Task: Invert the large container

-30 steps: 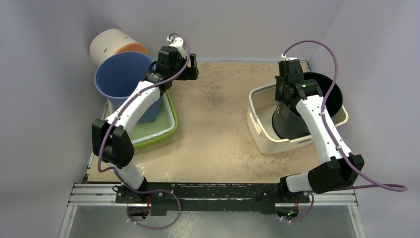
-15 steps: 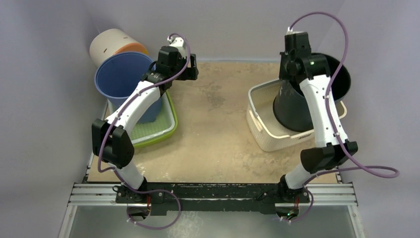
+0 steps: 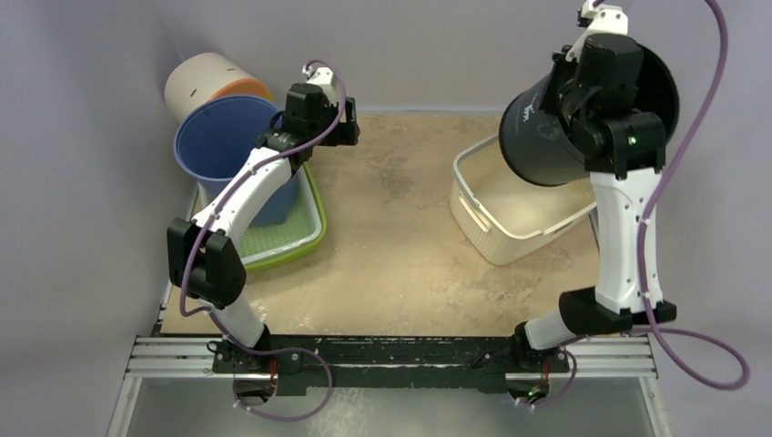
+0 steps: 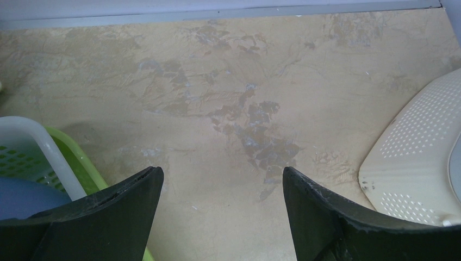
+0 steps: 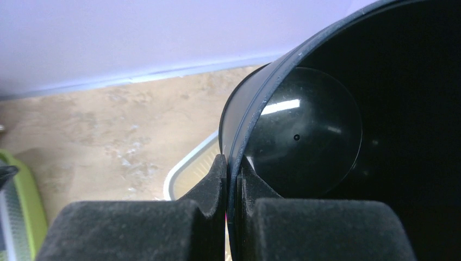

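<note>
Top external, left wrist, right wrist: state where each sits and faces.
Top external: above and behind, looking down on the table; left arm and right arm show whole.
Left wrist: on the left arm, facing the table; open left pincer frames the bottom.
Right wrist: on the right arm, along the shut right pincer clamped on the black container's rim.
Shared: the white basket, in all three.

Overhead view: light is even, diffuse and moderately bright, with only faint soft shadows on the table (image 3: 401, 237), lower centre. Right wrist view: a white glare streak lies on the floor of the black container (image 5: 326, 125), centre; its interior at right reads near black; the right gripper (image 5: 232, 168) in the foreground is sharp. Left wrist view: tabletop sharp, evenly lit.
</note>
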Available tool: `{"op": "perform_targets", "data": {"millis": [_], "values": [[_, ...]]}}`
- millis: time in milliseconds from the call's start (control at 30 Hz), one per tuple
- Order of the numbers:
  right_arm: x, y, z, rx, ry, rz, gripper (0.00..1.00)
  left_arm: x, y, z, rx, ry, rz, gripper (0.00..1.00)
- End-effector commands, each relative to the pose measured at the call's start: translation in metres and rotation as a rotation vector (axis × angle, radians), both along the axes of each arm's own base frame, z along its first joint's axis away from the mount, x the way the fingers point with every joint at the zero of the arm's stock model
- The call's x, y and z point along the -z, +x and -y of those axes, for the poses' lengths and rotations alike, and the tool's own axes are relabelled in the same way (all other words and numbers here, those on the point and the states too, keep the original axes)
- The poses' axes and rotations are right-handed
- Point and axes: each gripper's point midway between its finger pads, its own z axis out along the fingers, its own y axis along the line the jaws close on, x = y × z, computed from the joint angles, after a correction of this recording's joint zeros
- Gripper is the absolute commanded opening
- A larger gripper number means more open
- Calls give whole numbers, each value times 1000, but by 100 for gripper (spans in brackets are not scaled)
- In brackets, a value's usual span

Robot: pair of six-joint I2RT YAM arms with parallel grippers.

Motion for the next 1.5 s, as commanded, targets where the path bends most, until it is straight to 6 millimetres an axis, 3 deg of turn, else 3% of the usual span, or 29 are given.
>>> {"op": "perform_targets", "data": {"millis": [0,133,300,333,667,833,1133,1467], "values": [[-128,-28,-7,-95,23,485,0,-31,2,-2,6,-26,76,80],[-154,-34,-26,-208,46,607,0,-42,0,-6,-9,-30,101,80],[-194,-70,-38,-307,66,880,0,-51,-2,-12,-35,-26,122,80],[-193,-72,-42,-332,93,913,0,-52,-3,-13,-39,-28,122,80],[-193,-39,-112,-693,190,972,0,-88,-11,-27,-108,-58,207,80],[-168,-11,-136,-804,265,921,0,-90,-18,-37,-147,-58,217,80],[-87,43,-186,-1040,467,729,0,-111,-28,-51,-225,-108,274,79],[-31,91,-221,-1216,670,556,0,-118,-32,-57,-246,-94,292,79]]}}
